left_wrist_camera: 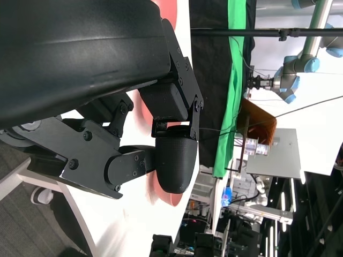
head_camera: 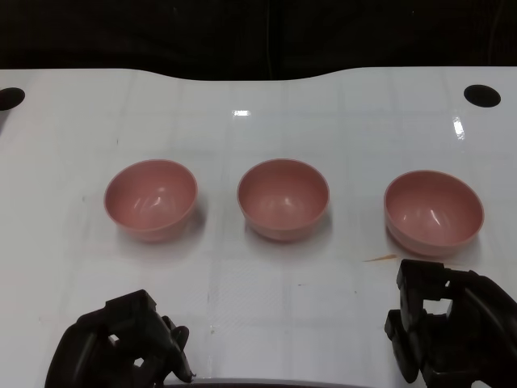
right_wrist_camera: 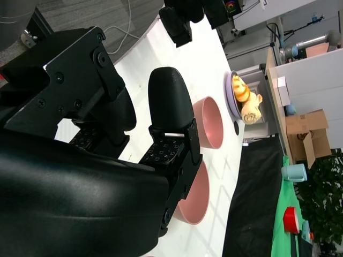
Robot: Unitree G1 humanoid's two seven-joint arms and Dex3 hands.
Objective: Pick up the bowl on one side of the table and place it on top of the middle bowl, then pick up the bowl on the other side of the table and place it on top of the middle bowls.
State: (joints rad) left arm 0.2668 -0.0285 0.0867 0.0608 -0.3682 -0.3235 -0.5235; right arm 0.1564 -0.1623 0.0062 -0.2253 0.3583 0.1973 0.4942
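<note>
Three pink bowls sit apart in a row on the white desk (head_camera: pixel 266 299): left bowl (head_camera: pixel 151 198), middle bowl (head_camera: pixel 283 198), right bowl (head_camera: pixel 434 212). The left hand (head_camera: pixel 121 347) and right hand (head_camera: pixel 440 327) hang near the desk's front edge, both holding nothing, fingers loosely apart.

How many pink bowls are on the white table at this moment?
3, in one row, apart from each other: the left bowl ahead of the left hand, the middle bowl at the centre, and the right bowl just ahead of the right hand. None stacked.
</note>
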